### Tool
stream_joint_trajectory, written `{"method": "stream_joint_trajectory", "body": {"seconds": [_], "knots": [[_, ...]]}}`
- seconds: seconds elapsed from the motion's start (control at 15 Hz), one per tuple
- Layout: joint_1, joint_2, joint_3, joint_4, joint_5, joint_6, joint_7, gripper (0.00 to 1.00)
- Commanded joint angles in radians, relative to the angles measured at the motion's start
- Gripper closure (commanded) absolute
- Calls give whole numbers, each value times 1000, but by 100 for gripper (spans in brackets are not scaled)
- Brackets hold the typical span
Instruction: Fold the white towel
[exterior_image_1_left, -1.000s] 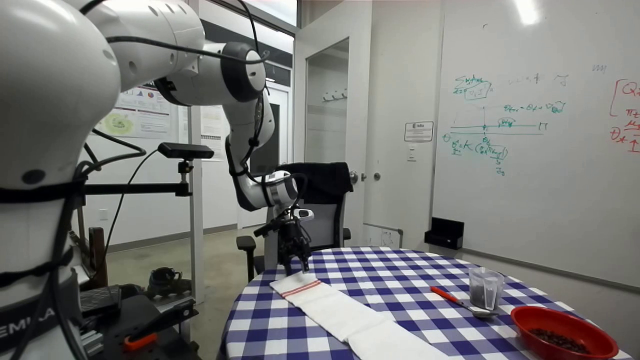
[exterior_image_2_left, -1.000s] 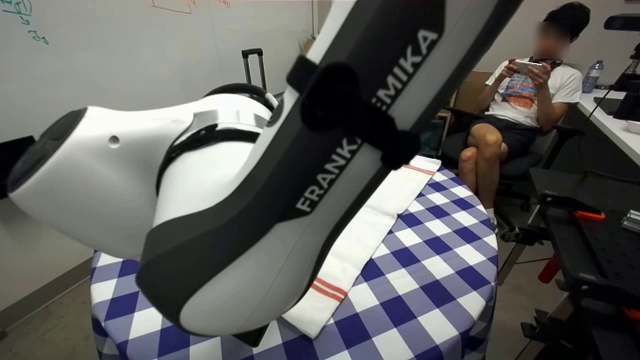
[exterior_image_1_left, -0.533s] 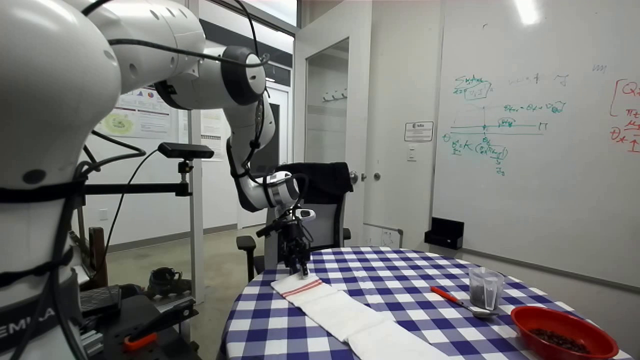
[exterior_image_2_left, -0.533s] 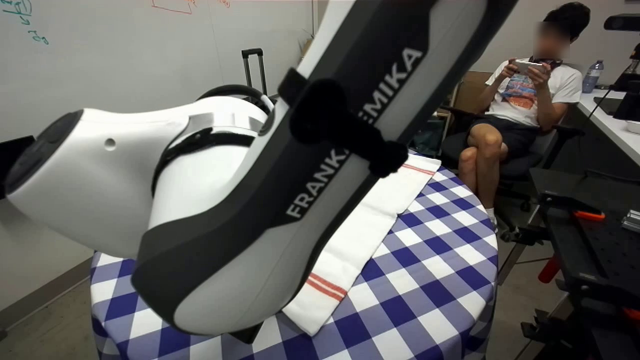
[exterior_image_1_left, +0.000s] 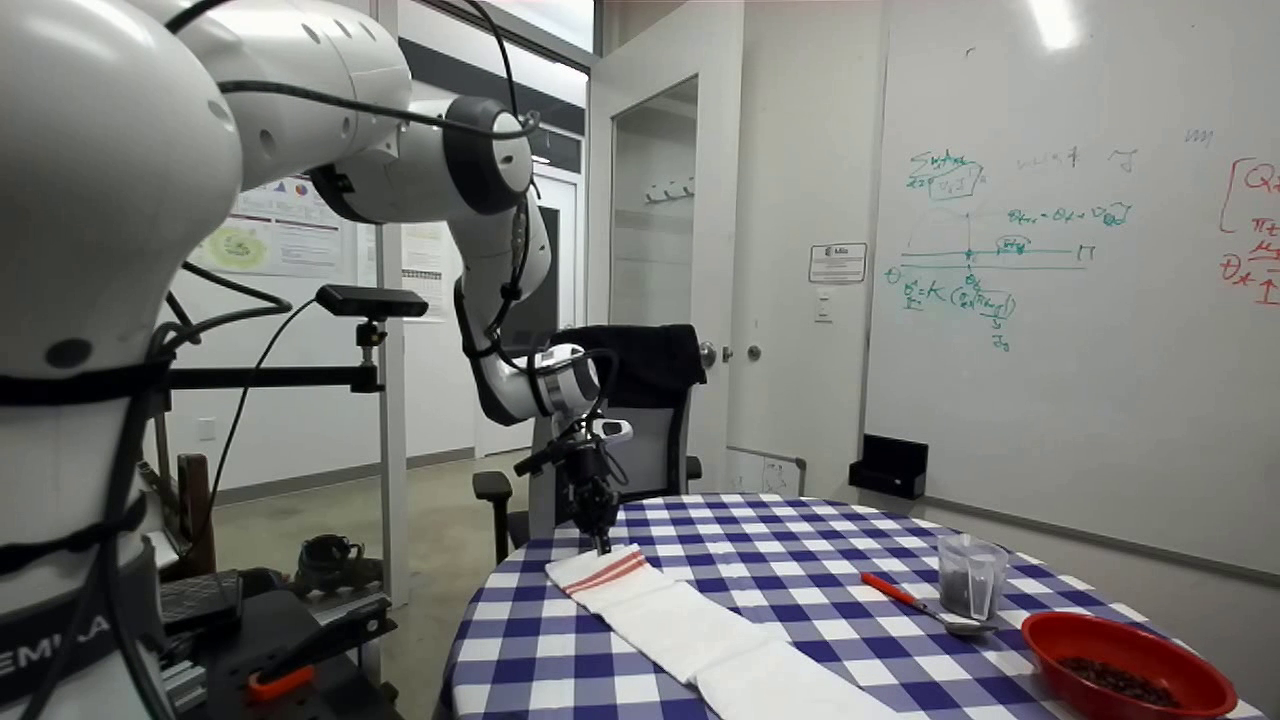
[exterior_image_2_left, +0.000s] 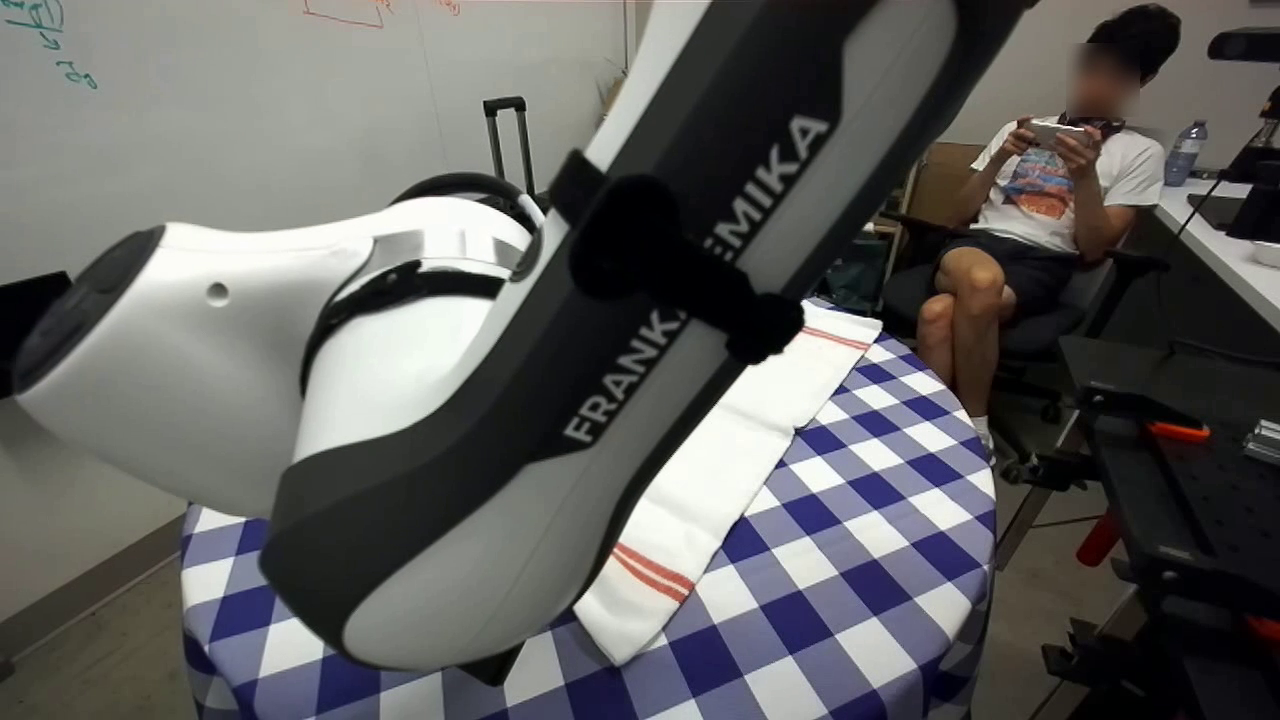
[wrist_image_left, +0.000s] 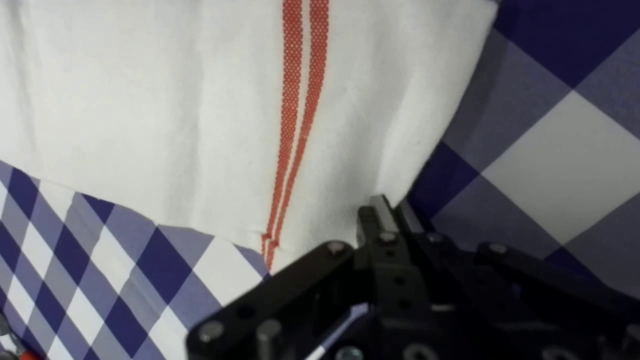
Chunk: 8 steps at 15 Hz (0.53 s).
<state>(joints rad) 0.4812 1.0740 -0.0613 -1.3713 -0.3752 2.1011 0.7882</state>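
Note:
The white towel (exterior_image_1_left: 690, 625) lies stretched out across the checked tablecloth, with paired red stripes near its end. In an exterior view, both striped ends of the towel (exterior_image_2_left: 720, 470) show, while the arm covers part of its long side. At one end corner, my gripper (exterior_image_1_left: 602, 545) points down at the cloth. The wrist view shows the gripper (wrist_image_left: 395, 206) with its fingers brought together on the towel's edge. Creases in the cloth (wrist_image_left: 350, 125) run toward the fingertips, and the red stripes bend there. The pinched bit itself is hidden between the fingers.
The blue-and-white tablecloth (exterior_image_1_left: 560, 660) covers a round table. On it stand a red bowl (exterior_image_1_left: 1130, 665) of dark beans, a clear cup (exterior_image_1_left: 972, 578) and a spoon with an orange handle (exterior_image_1_left: 900, 594). A chair (exterior_image_1_left: 640, 430) is behind the gripper; a person (exterior_image_2_left: 1060, 190) sits farther off.
The gripper's fingers have gone from apart to together at the towel's corner. The arm has sunk slightly, and the towel's end has shifted and bunched a little.

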Motion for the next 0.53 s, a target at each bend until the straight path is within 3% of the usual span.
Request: {"method": "stream_joint_trajectory", "body": {"seconds": [0.0,0.47], "knots": [[15,-16,-6,8,5,-11,-8,99],[30,-134,-18,-43,-27,15,2,99]]}}
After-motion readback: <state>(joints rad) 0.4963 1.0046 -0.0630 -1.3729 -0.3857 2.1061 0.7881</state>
